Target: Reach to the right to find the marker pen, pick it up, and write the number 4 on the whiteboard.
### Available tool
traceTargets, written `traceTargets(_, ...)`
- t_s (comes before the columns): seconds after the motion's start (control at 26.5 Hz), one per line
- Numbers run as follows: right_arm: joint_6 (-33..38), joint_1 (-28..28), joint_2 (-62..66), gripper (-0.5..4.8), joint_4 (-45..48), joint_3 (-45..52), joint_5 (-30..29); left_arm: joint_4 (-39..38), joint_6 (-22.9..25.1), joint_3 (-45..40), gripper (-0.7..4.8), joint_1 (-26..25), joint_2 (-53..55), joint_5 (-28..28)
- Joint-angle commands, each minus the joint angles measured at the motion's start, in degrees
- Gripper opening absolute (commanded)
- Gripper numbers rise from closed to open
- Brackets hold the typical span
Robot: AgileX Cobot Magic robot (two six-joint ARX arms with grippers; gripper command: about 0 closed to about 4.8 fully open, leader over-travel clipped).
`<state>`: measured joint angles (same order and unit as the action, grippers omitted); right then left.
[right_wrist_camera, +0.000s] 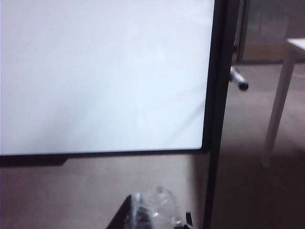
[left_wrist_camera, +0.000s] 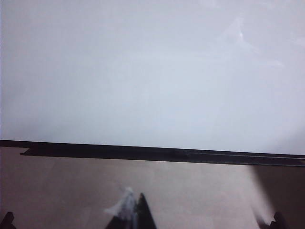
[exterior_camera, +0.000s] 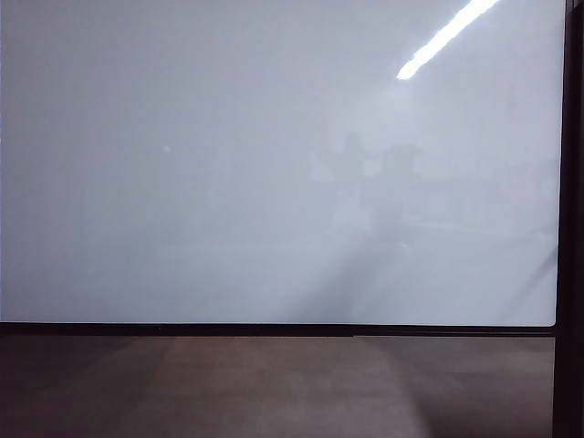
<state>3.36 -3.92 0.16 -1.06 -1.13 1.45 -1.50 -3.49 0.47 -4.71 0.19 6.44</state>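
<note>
Though searched for across all three views, cannot be placed with certainty: marker pen. Nowhere on the whiteboard (exterior_camera: 228, 164), nowhere on the brown-grey floor (exterior_camera: 274, 392) below it. Possibly the small cylinder (right_wrist_camera: 238, 79) caught in the right wrist view, past the board's right-hand frame: pale barrel, dark end, lying on a slant. Too blurred to call.

If the pen, then off to the right of the right gripper (right_wrist_camera: 152, 214) and farther away, well apart, with the black frame post standing between. Favours the right arm as the nearer one by far. Calls for a swing outward round the post, then lining up across the slanted barrel rather than along it.

As for the left gripper (left_wrist_camera: 140, 214): faces the board's lower edge above the floor, with nothing pen-like ahead. Neither arm to be seen in the exterior view.

Right fingers: pressed together, holding nothing that can be made out, tips wrapped in something clear and crinkled. Left fingers: only a dark wedge with a whitish scrap on show, so cannot tell wide from narrow.

Board: smooth, glossy white, thin black rim, mirroring a ceiling light strip (exterior_camera: 447, 36); bare of any number 4. Floor: dull, flat, matte. Beyond the frame: grey floor and a white, square-edged table leg (right_wrist_camera: 276, 109).
</note>
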Motion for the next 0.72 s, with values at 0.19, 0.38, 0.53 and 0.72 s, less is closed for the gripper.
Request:
traceTargets(0.19, 0.07, -0.02, -0.02, -0.02, -1.81, -0.22, 0.09, 1.18, 0.09, 0.15, -0.05, -0.04, 0.04, -0.24)
traceTargets(0.38, 0.04, -0.02, -0.02, -0.02, -1.62, -0.37, -0.04, 0.90, 0.07, 0.20, -0.05, -0.04, 0.04, -1.73)
traceTargets(0.53, 1.46, -0.13, -0.02, 0.10, -1.40, -3.54, -1.49, 1.55, 0.04, 2.56, -0.05, 0.00, 0.04, -1.68)
traceTargets(0.72, 4.57, -0.11, 0.98, 3.75, -3.89, -13.75, -1.40, -5.01, -0.15, 11.21, -0.05, 0.00, 0.07, -1.66)
